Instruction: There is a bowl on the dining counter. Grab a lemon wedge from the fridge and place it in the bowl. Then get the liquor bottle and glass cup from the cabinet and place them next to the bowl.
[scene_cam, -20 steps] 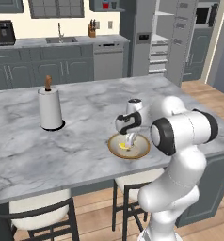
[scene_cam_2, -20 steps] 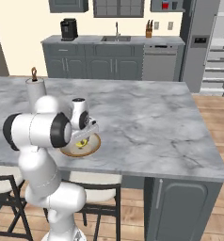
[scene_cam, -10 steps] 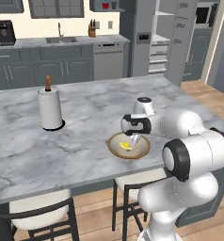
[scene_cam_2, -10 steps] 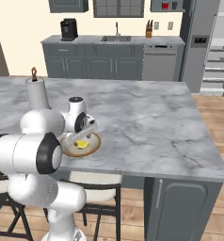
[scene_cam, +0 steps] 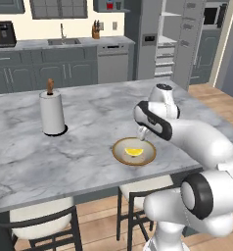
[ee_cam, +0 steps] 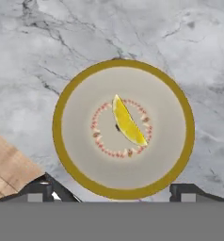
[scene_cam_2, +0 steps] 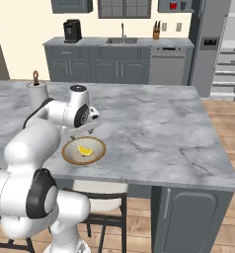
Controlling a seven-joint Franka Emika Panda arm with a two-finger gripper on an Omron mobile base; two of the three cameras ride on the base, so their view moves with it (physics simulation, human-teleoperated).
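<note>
pincer (ee_cam: 112, 190) spread wide and empty above the bowl (ee_cam: 67, 155)

its fingers stand apart at either side of the hand view, holding nothing. the wedge (ee_cam: 128, 122) lies loose in the middle of the bowl, which sits on the counter (scene_cam: 89, 147) near its front edge. that step looks done, i judge; bottle and cup come next, so the pincer is free for them.
</note>
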